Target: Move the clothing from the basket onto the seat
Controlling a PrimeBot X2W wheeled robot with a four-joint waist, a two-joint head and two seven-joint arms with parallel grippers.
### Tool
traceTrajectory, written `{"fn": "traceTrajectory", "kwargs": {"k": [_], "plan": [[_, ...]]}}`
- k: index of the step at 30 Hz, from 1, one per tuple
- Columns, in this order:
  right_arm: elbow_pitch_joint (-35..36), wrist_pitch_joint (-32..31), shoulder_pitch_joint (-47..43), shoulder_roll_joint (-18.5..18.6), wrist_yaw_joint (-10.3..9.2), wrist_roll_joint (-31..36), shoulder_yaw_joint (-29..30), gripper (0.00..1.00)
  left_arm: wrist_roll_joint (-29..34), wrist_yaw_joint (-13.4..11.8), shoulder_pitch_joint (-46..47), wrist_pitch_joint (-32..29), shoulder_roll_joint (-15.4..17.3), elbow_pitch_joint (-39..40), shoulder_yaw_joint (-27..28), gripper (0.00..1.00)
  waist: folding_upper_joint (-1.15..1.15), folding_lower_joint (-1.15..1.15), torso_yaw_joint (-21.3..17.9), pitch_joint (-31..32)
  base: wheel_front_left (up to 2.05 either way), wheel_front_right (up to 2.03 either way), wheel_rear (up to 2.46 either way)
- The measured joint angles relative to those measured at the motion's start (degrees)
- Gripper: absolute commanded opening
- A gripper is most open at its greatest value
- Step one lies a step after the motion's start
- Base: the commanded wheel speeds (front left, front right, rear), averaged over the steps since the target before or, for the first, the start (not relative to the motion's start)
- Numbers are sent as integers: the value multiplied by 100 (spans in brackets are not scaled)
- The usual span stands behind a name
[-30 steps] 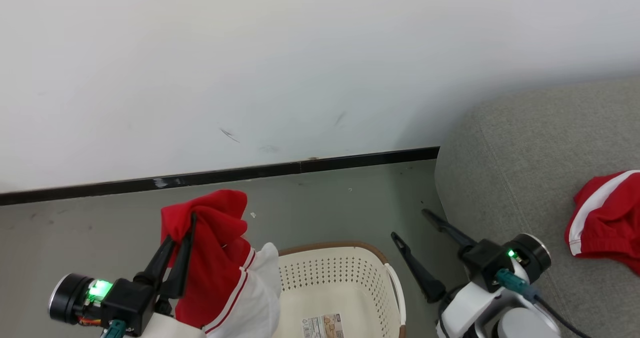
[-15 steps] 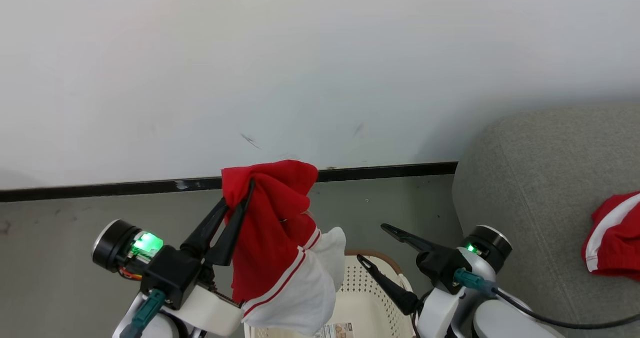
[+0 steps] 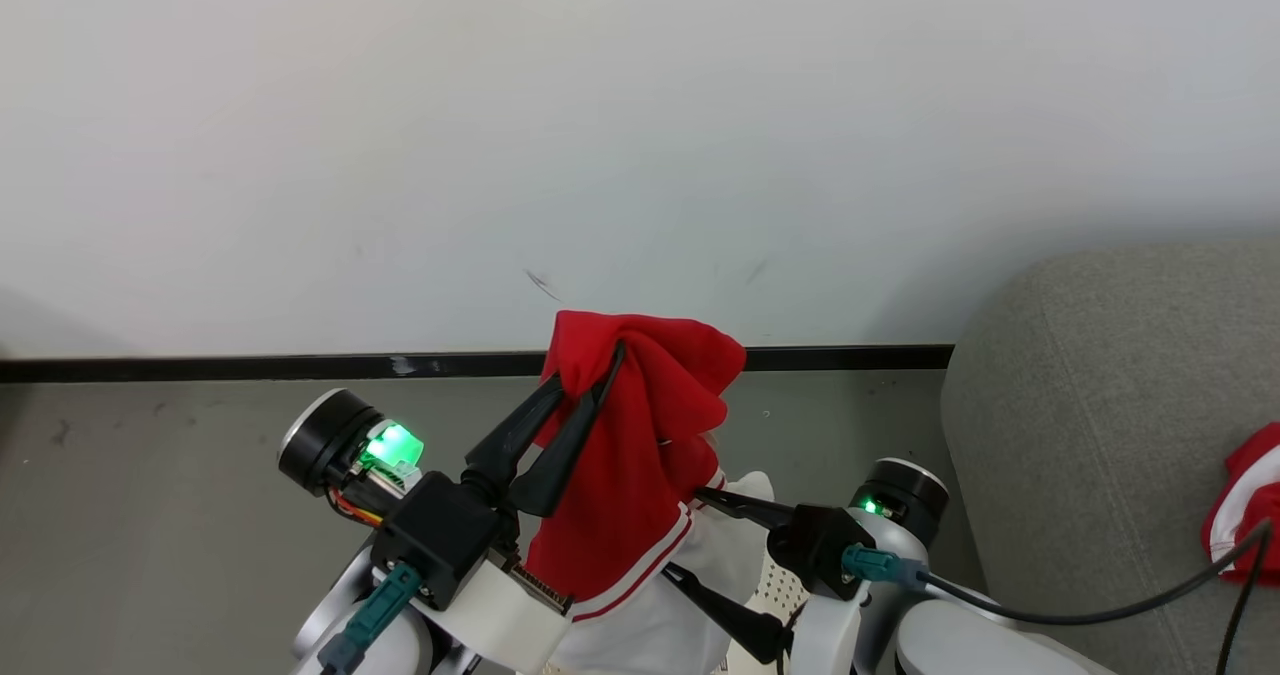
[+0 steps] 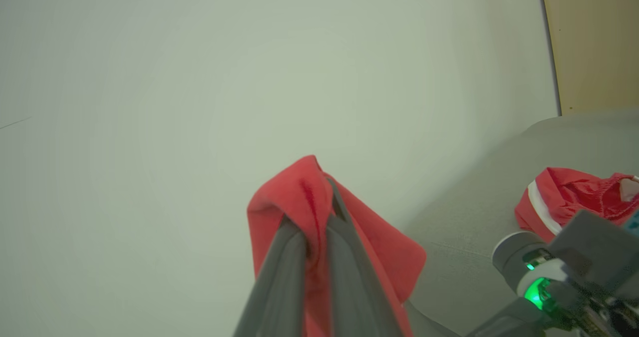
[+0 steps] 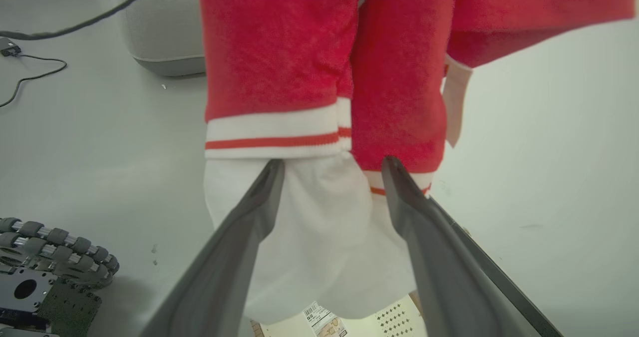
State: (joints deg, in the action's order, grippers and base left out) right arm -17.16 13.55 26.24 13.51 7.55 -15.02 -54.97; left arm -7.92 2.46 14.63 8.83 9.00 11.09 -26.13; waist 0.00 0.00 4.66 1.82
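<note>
At the left fingers: the left gripper (image 3: 598,380) is pressed together on a fold at the top of a red garment (image 3: 640,455), held up in front of the white wall (image 3: 640,105).
Below the pinch: the red cloth hangs down to a hem with white and red stripes, and its white lining droops from the bottom.
At the right fingers: the right gripper (image 5: 333,162) is spread wide, one finger on each side of the hanging white lining. Whether either finger touches the cloth cannot be told.
Under the lining: a strip of the cream perforated basket (image 5: 394,318) shows, with a label sticker (image 5: 322,318) inside it.
To the robot's right: the grey sofa seat (image 3: 1100,405) stands on the grey floor (image 3: 150,515), well apart from the lifted garment.
On the seat: a second red garment (image 3: 1245,515) with a white stripe lies crumpled at the right edge of the head view.
Behind: a black skirting board (image 3: 250,366) runs along the foot of the wall.
</note>
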Motion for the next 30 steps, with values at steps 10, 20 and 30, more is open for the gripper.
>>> {"fn": "traceTrajectory", "kwargs": {"k": [10,20,30], "plan": [[-29,1,569,-70,0,-566,-800,100,8,33,165,-120,-159,110,-183,0,0,0,141,15,0,0,0],[-152,24,1022,-391,0,-1079,-1455,43,29,55,258,-215,-192,155,-235,0,0,0,212,11,0,0,0],[-199,64,1215,-327,0,-1120,-1577,0,23,-38,246,-278,-209,66,-79,0,0,0,116,-30,0,0,0]]}}
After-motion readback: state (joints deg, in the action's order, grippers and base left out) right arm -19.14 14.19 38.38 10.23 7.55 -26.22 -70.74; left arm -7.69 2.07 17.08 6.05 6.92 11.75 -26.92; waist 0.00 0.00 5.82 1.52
